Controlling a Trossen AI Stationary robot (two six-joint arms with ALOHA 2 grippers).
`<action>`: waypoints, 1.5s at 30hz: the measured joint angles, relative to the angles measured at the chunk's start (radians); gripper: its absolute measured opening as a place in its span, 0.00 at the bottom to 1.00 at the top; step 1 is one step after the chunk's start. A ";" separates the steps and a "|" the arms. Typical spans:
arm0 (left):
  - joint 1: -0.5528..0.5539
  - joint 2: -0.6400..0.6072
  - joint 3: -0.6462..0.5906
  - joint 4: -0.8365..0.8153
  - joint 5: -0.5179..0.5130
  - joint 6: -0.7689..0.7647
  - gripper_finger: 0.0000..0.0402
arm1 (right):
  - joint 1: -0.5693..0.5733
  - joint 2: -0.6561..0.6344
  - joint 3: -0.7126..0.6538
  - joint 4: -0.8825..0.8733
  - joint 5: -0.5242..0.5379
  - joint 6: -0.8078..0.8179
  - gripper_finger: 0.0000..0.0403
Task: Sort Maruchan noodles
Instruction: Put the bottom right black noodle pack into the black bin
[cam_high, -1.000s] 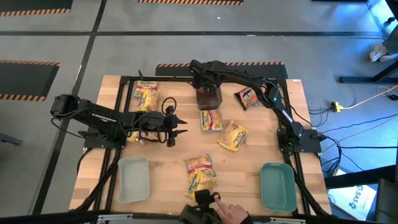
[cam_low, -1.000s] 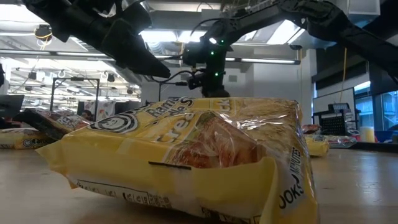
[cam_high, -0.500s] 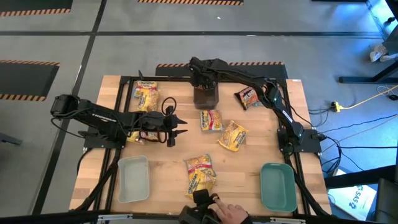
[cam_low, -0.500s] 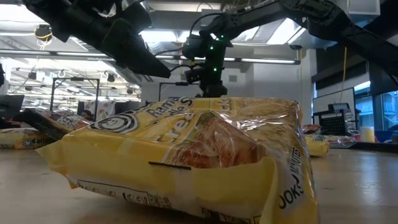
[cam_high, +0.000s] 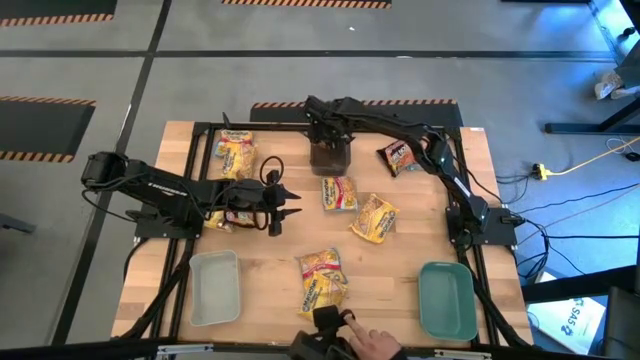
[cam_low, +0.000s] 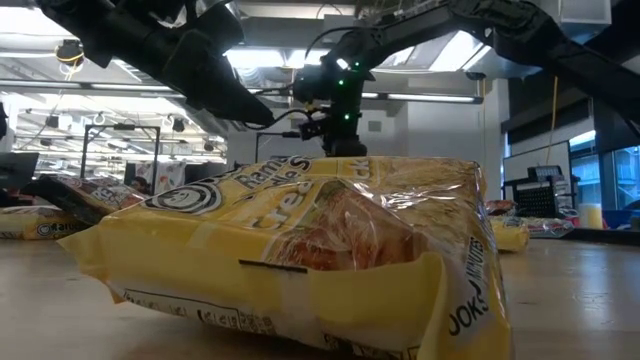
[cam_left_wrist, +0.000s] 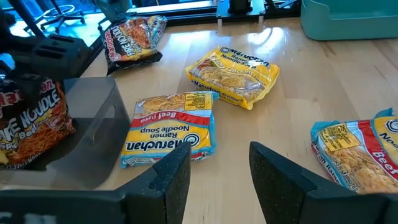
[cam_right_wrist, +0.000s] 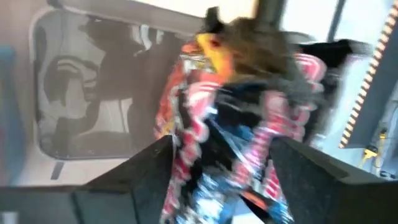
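Several Maruchan packets lie flat on the wooden table: yellow ones (cam_high: 235, 153), (cam_high: 373, 217), (cam_high: 320, 278), a beef one (cam_high: 340, 193) and a dark one (cam_high: 398, 155). My right gripper (cam_high: 330, 128) is at the far middle, above a small dark translucent bin (cam_high: 332, 157), and is open around a red-and-dark packet (cam_right_wrist: 230, 124). My left gripper (cam_high: 282, 195) hovers open left of centre, pointing at the beef packet (cam_left_wrist: 171, 127) and touching nothing. In the low view the near yellow packet (cam_low: 300, 250) hides most of the table. My right gripper has its two fingers open around the red-and-dark packet from above, pointing down. The packet is below the fingers, with its lower part (cam_left_wrist: 31, 121) down at the bin (cam_left_wrist: 87, 143). The wrist view is blurred, so I cannot tell which edge is between the fingers.
A pale grey tray (cam_high: 213, 287) sits at the near left and a teal tray (cam_high: 447, 298) at the near right. A person's hand (cam_high: 372, 346) rests at the near edge by a dark object. Bare wood lies between the trays and along the left side.
My right gripper has swayed slightly toward the left and back over the bin, its fingers open around the packet. Nothing else has moved.
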 joint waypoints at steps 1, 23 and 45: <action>0.000 0.000 0.000 0.000 0.000 0.002 0.39 | 0.000 -0.007 0.012 -0.005 -0.001 0.000 0.65; 0.000 0.000 0.000 0.001 0.000 0.024 0.39 | -0.093 -0.046 0.010 0.022 -0.280 0.096 0.02; 0.000 0.000 0.000 0.004 0.000 0.024 0.39 | -0.056 -0.080 0.032 0.027 -0.274 0.155 0.02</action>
